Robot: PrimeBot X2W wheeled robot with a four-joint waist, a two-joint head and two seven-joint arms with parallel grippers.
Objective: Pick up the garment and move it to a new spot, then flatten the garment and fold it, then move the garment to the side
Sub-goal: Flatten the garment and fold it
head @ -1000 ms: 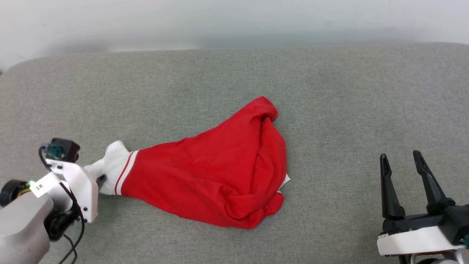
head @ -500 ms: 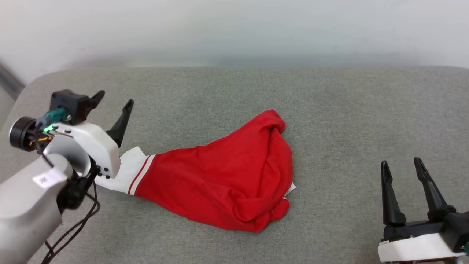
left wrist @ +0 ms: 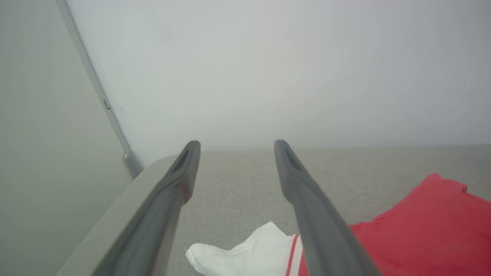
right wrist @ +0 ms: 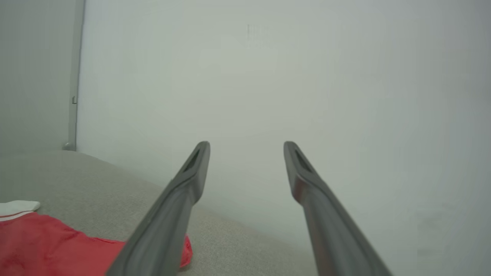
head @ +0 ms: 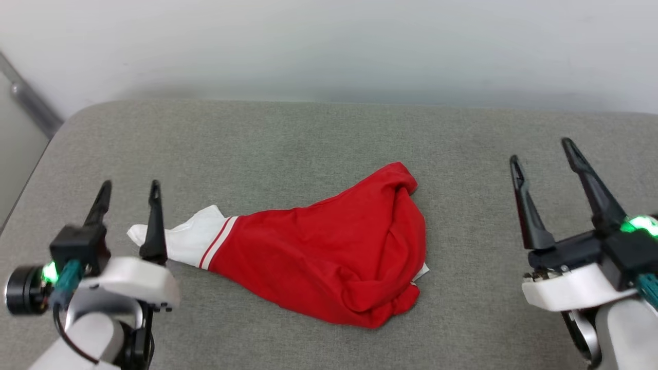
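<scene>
- L gripper (head: 130, 183): fingers apart, nothing between them. It hovers at the left end of the shirt (head: 329, 252), over the tip of the white sleeve (head: 187, 239), and looks clear of the cloth.
- R gripper (head: 539, 149): fingers apart, empty, well right of the shirt.
- Shirt: lies in a crumpled wedge on the grey pad (head: 308, 139). The sleeve trails off its left end and thick folds bunch at its right end. No print shows, so prob. face down or folded in.
- Step in hand, as I read it: flatten. Neither gripper is on the cloth yet.
- To do it well: L takes the sleeve tip or the striped band beside it, single layer only.
- R comes in to the bunched right end & picks an outer edge, not the whole wad.
- Draw the two ends apart low over the pad w/ even tension. A high lift would prob. let the folds drop back in a heap.
- Risk: pinching several layers at the right end, so the shirt drags as a lump instead of opening.
- There is spare pad behind & right of the shirt, so spread that way.
</scene>
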